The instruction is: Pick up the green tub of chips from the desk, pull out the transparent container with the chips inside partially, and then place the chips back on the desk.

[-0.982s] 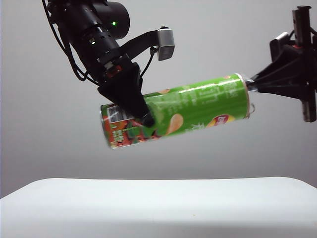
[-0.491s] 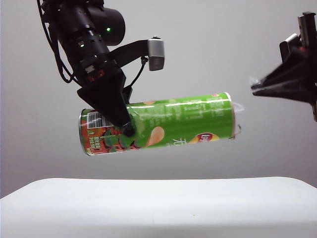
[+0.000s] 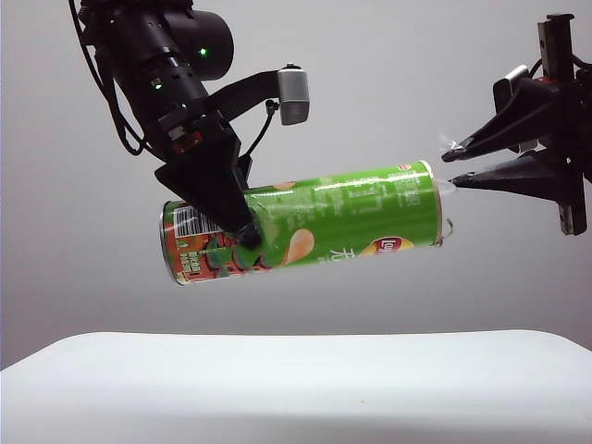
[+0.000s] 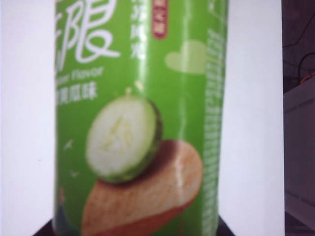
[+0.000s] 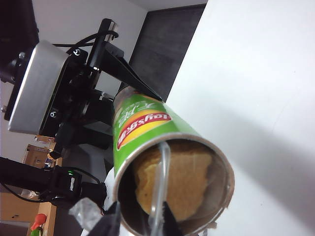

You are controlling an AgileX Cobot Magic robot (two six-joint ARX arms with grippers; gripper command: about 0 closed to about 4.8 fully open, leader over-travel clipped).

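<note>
The green tub of chips (image 3: 305,222) hangs in the air well above the desk (image 3: 296,388), lying nearly level with its right end tilted a little upward. The left gripper (image 3: 248,239) reaches down from the upper left and clamps the tub toward its left end, one dark finger crossing the front of the can just beside the barcode label and the orange-red graphics. In the left wrist view the tub (image 4: 142,118) fills the picture, showing a cucumber slice over a chip printed on the green wall, with the white desk (image 4: 251,118) behind it.

The right gripper (image 3: 449,164) comes in from the right at the tub's open right end. Its two fingers stand slightly apart, one above the other, with their tips just off the metal rim and a scrap of clear plastic at the upper tip. In the right wrist view the open mouth of the tub (image 5: 147,128) faces the camera; the chips (image 5: 177,182) sit inside, and the thin edge of the transparent container (image 5: 160,187) runs across them toward the right gripper (image 5: 139,216). Whether those fingers actually pinch the clear edge cannot be told.
</note>
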